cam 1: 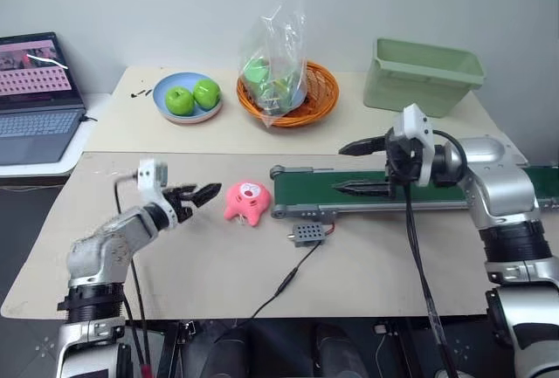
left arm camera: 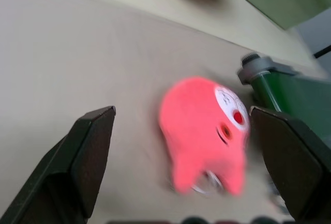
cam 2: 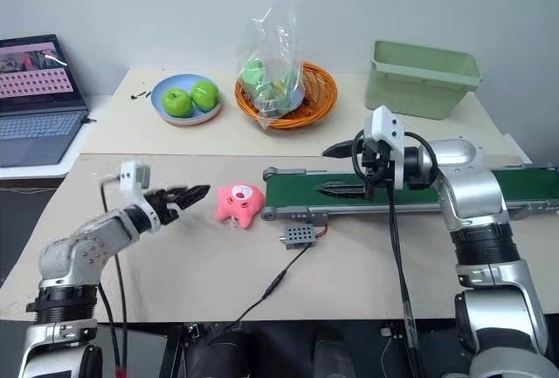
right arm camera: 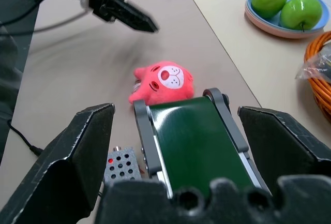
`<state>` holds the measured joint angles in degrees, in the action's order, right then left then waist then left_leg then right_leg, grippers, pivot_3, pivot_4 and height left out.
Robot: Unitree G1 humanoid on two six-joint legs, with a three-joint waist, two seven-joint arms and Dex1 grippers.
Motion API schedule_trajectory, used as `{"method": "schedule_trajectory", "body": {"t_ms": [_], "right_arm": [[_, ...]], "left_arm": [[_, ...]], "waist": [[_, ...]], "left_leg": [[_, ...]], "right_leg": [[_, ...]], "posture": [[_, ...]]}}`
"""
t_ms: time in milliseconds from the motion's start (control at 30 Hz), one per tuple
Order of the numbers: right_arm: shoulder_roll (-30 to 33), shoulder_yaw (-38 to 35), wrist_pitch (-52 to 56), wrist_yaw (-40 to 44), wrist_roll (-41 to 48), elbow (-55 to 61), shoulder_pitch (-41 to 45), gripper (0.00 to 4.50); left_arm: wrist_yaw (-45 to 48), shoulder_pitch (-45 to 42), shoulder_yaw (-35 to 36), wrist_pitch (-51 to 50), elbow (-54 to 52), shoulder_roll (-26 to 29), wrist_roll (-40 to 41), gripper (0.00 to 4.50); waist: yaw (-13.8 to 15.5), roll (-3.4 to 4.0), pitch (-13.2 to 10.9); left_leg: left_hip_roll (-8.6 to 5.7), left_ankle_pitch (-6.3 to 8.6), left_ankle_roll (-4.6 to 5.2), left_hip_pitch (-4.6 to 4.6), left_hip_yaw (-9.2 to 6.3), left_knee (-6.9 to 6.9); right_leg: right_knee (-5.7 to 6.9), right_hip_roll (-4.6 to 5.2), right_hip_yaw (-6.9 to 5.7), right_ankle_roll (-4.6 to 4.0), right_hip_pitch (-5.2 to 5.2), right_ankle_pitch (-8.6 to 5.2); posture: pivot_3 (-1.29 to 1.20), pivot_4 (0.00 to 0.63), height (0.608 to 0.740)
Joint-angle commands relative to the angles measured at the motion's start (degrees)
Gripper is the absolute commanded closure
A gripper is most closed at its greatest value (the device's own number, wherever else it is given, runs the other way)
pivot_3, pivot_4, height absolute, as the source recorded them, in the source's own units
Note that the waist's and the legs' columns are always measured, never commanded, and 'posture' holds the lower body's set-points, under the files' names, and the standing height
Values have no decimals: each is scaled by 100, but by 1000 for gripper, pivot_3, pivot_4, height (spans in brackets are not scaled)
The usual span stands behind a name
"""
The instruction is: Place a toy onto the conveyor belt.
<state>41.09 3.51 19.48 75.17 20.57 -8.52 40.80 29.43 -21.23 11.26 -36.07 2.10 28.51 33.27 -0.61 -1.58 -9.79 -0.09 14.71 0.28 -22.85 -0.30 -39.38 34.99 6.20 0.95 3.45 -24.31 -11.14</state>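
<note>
Toy [cam 1: 247, 201] lies on the table [cam 1: 175, 264] beside the conveyor belt [cam 1: 384, 195] end. Left gripper [cam 1: 203, 194] spread wide near it, empty; right gripper [cam 1: 349, 167] spread above the belt. Blue plate [cam 1: 166, 109] holds two apples [cam 1: 193, 97]; basket [cam 1: 319, 90] holds a bag [cam 1: 272, 59], contents unclear; bin [cam 1: 419, 77] interior hidden.

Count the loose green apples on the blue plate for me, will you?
2. Both sit side by side on the blue plate at the table's far left: one apple nearer the laptop, the other apple nearer the orange basket. The basket's bag may hide more.
</note>
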Motion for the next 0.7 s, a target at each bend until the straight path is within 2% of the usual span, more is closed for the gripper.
{"method": "schedule_trajectory", "body": {"t_ms": [33,133,300,433,700], "right_arm": [[95,-223,77,-76,136,289,-7,0],[85,-234,118,-145,168,362,-52,0],[111,-255,197,-220,220,483,-120,0],[169,-320,271,-295,253,626,-230,0],[296,-436,399,-381,296,852,-434,0]], "left_arm": [[590,-86,-738,1485,-402,-2,-906,48],[800,-30,-1299,2069,-199,-249,-1368,48],[984,-90,-1638,2456,152,-385,-1779,48],[1002,-291,-1903,2829,951,-662,-2152,48],[981,-640,-1706,3042,1435,-828,-2242,48]], "waist": [[6,1,0],[7,6,3],[-24,5,3],[-4,5,3],[12,5,3]], "left_leg": [[0,0,0,0,1,0],[-1,1,3,3,3,2],[1,2,5,2,4,1],[0,1,5,4,4,0],[0,3,8,-3,1,0]], "right_leg": [[-2,0,0,0,0,0],[-1,2,3,0,4,0],[2,1,2,1,-2,0],[3,1,2,1,2,0],[7,1,-2,2,2,0]], "posture": [[0,150,740],[0,150,740],[0,150,740],[0,150,740],[0,150,740]]}}
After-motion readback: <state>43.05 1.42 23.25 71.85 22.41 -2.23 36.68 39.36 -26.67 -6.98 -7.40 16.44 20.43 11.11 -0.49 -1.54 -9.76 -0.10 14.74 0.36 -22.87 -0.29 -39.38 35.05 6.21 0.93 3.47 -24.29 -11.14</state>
